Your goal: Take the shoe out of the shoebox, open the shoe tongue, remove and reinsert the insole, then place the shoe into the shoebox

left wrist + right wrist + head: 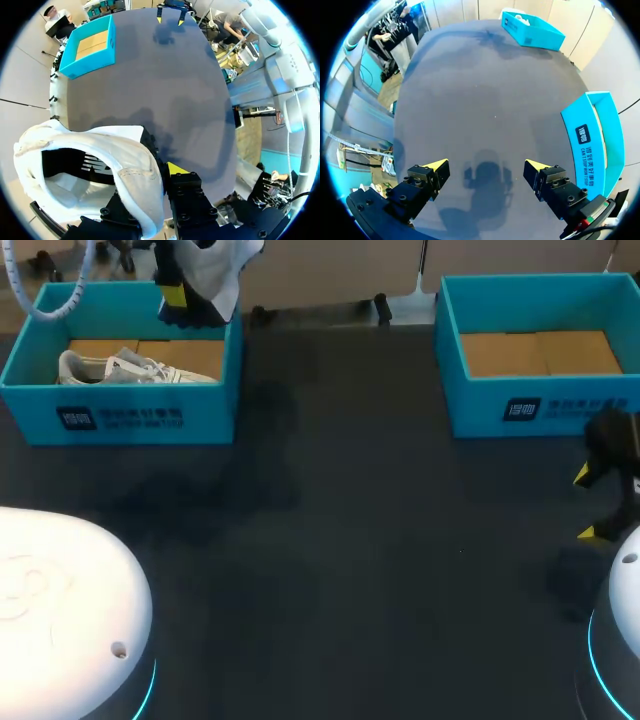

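Matt table [350, 540], white cloth shoe [125, 160]; cardboard-lined shoebox [212, 405]

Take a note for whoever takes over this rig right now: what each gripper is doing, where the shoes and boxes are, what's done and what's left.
Left gripper: shut on the collar of the held shoe, raised above the rear of the left shoebox.
Right gripper: open, empty, over bare table beside the right shoebox.
A second shoe lies inside the left shoebox; the right shoebox holds no shoe.
Done: one shoe lifted out.
Left, as far as can be seen: open the tongue, pull and reinsert the insole, put the shoe back in a box.
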Robot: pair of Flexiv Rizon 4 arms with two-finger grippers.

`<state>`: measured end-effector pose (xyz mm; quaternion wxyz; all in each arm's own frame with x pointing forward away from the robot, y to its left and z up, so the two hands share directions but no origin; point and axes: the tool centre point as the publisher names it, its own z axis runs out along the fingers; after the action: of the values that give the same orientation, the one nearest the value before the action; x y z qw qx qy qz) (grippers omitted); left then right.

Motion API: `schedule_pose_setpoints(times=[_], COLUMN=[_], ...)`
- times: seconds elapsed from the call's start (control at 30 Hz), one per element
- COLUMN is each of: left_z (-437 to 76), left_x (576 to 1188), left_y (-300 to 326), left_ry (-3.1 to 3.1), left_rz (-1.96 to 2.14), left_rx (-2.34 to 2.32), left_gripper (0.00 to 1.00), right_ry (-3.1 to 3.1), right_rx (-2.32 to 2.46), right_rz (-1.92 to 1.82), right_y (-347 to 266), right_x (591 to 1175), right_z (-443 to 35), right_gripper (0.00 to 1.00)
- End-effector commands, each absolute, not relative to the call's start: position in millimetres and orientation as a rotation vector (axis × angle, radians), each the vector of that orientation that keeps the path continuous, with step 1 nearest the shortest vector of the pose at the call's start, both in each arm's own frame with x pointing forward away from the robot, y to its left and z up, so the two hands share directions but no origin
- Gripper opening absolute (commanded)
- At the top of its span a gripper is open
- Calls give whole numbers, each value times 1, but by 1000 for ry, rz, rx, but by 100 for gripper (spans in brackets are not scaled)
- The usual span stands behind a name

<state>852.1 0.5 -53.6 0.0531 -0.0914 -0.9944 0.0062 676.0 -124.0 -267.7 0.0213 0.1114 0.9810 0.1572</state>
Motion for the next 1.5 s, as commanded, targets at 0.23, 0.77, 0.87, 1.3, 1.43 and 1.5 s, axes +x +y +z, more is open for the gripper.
schedule_pose_setpoints(times=[0.23, 0.77, 0.87, 1.3, 1.43, 1.5], left_z=[-74, -80, -80, -96, -109, -114], left_x=[910, 992, 992, 1039, 1075, 1087], left_y=[53, 147, 147, 186, 216, 227], left_ry=[-3080, -3093, -3093, -3123, -3149, -3148], left_rz=[-9, -142, -142, -130, -242, -254], left_rx=[-210, -203, -203, -126, -78, -40], left_gripper=[0, 0, 0, 0, 0, 0], right_ry=[3040, 3040, 3040, 3040, 3040, 3040], right_rx=[347, 347, 347, 347, 347, 347], right_rz=[482, 482, 482, 482, 482, 482], right_y=[-123, -123, -123, -123, -123, -123], right_x=[675, 675, 675, 675, 675, 675], right_z=[-268, -268, -268, -268, -268, -268], right_gripper=[100, 100, 100, 100, 100, 100])
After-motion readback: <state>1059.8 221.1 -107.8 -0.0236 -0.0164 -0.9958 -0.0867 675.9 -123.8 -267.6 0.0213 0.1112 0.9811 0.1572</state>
